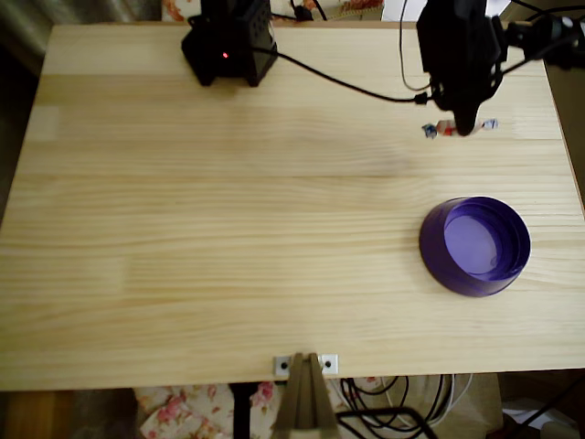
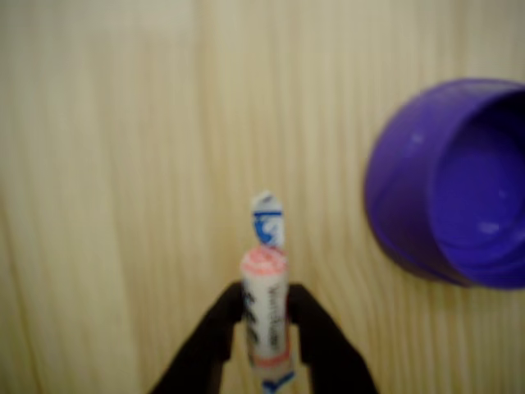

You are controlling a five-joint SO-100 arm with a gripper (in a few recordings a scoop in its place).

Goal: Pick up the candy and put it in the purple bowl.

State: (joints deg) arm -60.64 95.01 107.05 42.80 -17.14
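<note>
Overhead: arm hides candy (image 1: pixel 445 128) middle, upper right. Wrist view: jaws clamp candy (image 2: pixel 266 316); purple bowl (image 2: pixel 459 185) cut off right.

In the overhead view the dark arm is covering the middle of the candy (image 1: pixel 445 128), so only its twisted ends and part of its body are showing on either side of the jaws. In the wrist view the lower end of the candy (image 2: pixel 267 308) is being cut off by the bottom edge of the picture, and the jaws are also running out of the frame there. The print on the wrapper is too blurred to read. To the right of the jaws, the purple bowl (image 2: pixel 451 180) is being cut off by the right edge, and its rim is looking soft and out of focus.
</note>
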